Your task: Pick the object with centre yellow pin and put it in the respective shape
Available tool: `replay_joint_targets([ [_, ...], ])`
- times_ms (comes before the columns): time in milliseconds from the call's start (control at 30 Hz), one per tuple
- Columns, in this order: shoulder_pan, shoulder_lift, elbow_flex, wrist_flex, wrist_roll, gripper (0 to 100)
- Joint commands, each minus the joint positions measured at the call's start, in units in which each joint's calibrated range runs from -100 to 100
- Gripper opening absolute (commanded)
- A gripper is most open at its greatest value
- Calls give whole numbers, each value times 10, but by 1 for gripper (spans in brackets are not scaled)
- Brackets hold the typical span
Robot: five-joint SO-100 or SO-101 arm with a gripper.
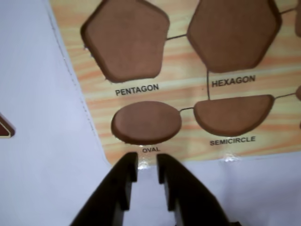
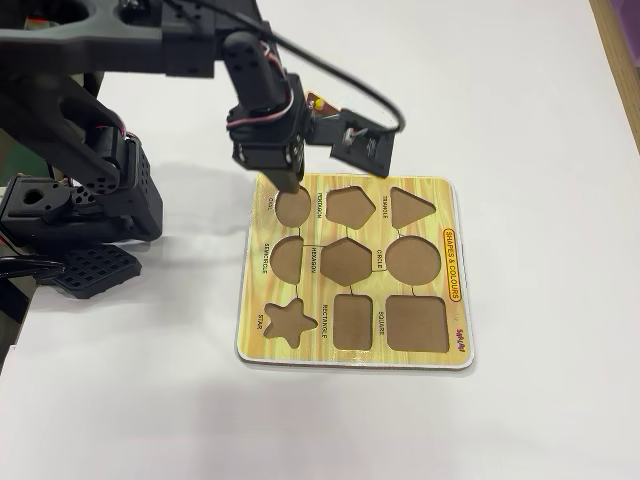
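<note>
The wooden shape board [image 2: 455, 300] lies on the white table, and all its brown recesses show empty. A small dark red piece with a yellow pin [image 2: 316, 103] lies beyond the board's far edge, partly hidden behind the arm. A dark red corner [image 1: 4, 127] shows at the left edge of the wrist view. My gripper [image 1: 147, 167] hangs tip down at the board's edge next to the oval recess [image 1: 146, 122]. Its black fingers stand a little apart with nothing between them. In the fixed view the gripper [image 2: 286, 186] is over the rim of the oval recess [image 2: 293, 207].
In the wrist view the pentagon [image 1: 127, 40], hexagon [image 1: 233, 33] and semicircle [image 1: 233, 113] recesses lie beyond the oval. The arm's base and motors [image 2: 80, 210] stand left of the board. A wooden strip [image 2: 625, 60] shows at the table's right edge.
</note>
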State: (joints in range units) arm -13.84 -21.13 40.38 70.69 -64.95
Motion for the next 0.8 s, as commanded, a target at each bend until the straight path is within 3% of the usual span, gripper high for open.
replay_joint_targets([
  [0,-48,26,-66,-6,-10,5],
  [433,-225,164,-208,-6,-69,6],
  [767,-296,222,-281,-6,-83,6],
])
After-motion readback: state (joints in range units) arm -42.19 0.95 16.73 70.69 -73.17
